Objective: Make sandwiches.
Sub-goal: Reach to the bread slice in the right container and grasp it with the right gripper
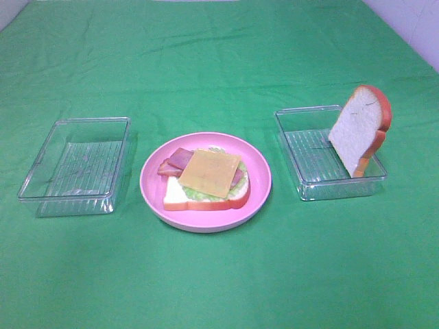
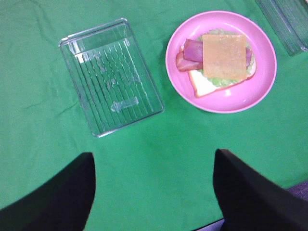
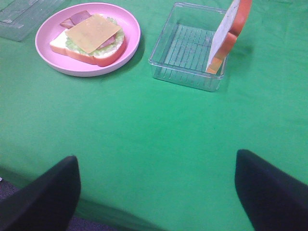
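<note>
An open-faced stack of the sandwiches' parts lies on the pink plate (image 1: pixel 259 171). A white bread slice (image 1: pixel 174 196) is at the bottom, with lettuce (image 1: pixel 200 196) and bacon strips (image 1: pixel 176 162) on it and a yellow cheese square (image 1: pixel 210 172) on top. A second bread slice (image 1: pixel 357 129) stands on edge, leaning in the right clear tray (image 1: pixel 302 149). The left gripper (image 2: pixel 154 156) is open above bare cloth, short of the plate (image 2: pixel 267 65). The right gripper (image 3: pixel 156 158) is also open and holds nothing, well short of the leaning slice (image 3: pixel 225 34). Neither arm shows in the exterior high view.
An empty clear tray (image 1: pixel 74 166) sits left of the plate, also in the left wrist view as a ribbed tray (image 2: pixel 110 77). Green cloth covers the whole table. A pale wall edge shows at the far right corner (image 1: pixel 418 27).
</note>
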{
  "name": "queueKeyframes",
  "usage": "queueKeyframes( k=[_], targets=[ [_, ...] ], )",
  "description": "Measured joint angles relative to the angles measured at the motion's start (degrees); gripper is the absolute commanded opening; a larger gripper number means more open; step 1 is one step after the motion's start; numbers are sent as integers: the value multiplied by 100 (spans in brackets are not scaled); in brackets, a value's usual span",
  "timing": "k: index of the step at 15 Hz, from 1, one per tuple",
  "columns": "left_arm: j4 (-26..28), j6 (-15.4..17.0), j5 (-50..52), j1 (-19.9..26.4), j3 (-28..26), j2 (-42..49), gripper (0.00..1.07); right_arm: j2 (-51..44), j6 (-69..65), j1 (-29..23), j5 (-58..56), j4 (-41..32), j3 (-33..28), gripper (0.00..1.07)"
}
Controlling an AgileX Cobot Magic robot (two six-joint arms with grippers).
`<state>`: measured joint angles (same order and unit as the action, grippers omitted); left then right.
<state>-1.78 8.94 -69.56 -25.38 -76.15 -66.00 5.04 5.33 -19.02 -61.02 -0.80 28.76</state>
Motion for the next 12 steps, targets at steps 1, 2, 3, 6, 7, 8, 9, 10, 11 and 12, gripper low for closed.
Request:
queueKeyframes(
  k=[1, 2, 3, 6, 7, 8, 9, 10, 11, 12],
  targets=[
    [-6, 0, -11, 0, 653, 819, 67, 0, 0, 0, 0, 0, 0, 80],
    [-6, 0, -11, 0, 911, 1278, 67, 0, 0, 0, 0, 0, 0, 80],
    [-6, 0, -11, 0, 1169, 1690, 67, 0, 0, 0, 0, 0, 0, 80],
    [-6, 0, -11, 0, 1937, 2905, 67, 0, 0, 0, 0, 0, 0, 80],
    [-6, 0, -17, 0, 2235, 3398, 67, 0, 0, 0, 0, 0, 0, 80],
    [-63, 0, -17, 0, 2687, 4148, 67, 0, 0, 0, 0, 0, 0, 80],
    [-172, 0, -6, 0, 2979, 4681, 67, 0, 0, 0, 0, 0, 0, 80],
    [-292, 0, 34, 0, 3243, 5214, 67, 0, 0, 0, 0, 0, 0, 80],
    [-390, 0, 69, 0, 3438, 5649, 67, 0, 0, 0, 0, 0, 0, 80],
    [-487, 0, 92, 0, 3650, 6033, 67, 0, 0, 0, 0, 0, 0, 80]
  ],
)
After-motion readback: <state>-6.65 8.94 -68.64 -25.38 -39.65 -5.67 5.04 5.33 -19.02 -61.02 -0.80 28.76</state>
